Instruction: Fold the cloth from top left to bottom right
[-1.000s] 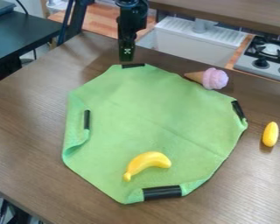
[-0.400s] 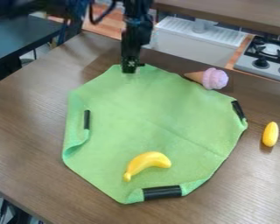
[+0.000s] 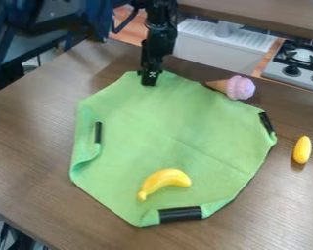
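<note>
The black gripper [image 3: 148,80] hangs at the top edge of the green cloth [image 3: 156,124], over the spot where a black strip lies on the cloth's top corner. I cannot tell whether it touches the cloth. The cloth lies mostly spread out on the brown table, with its left edge curled inward. Black strips mark its left, right and bottom edges, and the bottom corner is turned up a little.
A yellow banana [image 3: 164,182] rests on the lower part of the cloth. The pink ice cream cone [image 3: 236,88] is at the upper right edge, and a small yellow object [image 3: 302,150] stands to the right on the table [image 3: 28,141].
The gripper has come down and slightly right onto the cloth's top edge, and more of the arm has entered at the upper left. The cloth looks almost unchanged.
</note>
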